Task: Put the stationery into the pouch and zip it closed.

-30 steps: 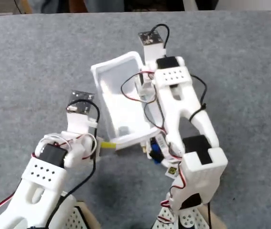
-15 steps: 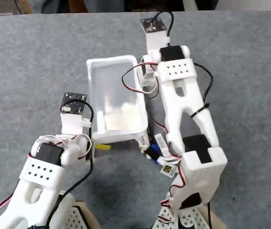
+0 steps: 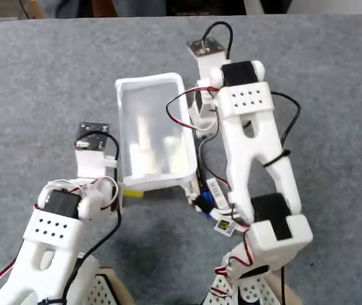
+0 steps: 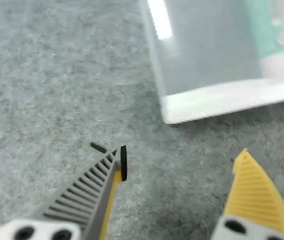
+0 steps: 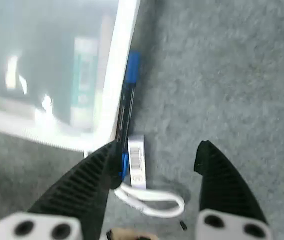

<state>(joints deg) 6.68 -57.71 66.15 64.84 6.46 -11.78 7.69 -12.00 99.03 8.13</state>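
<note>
A clear white-rimmed pouch (image 3: pixel 149 130) lies flat in the middle of the table, with pale stationery showing through it, among it a teal-labelled piece (image 5: pixel 84 80). A blue pen (image 5: pixel 131 75) lies outside, tight along the pouch's right edge. My left gripper (image 4: pixel 176 170) is open just short of the pouch's near left corner (image 4: pixel 176 107), touching nothing; its yellow fingertip (image 3: pixel 133 193) peeks out there. My right gripper (image 5: pixel 156 155) hovers open above the pen and the pouch's right side, empty.
A white barcode tag (image 5: pixel 137 162) and a white cord loop (image 5: pixel 151 200) lie by the pouch's near right corner, beside the right arm's base (image 3: pixel 263 241). Grey carpet (image 3: pixel 47 76) surrounds the pouch on the left and far side.
The pouch has swung from tilted to square and settled flat. The left gripper has backed off its near corner. The right arm has shifted slightly rightward, away from the pouch.
</note>
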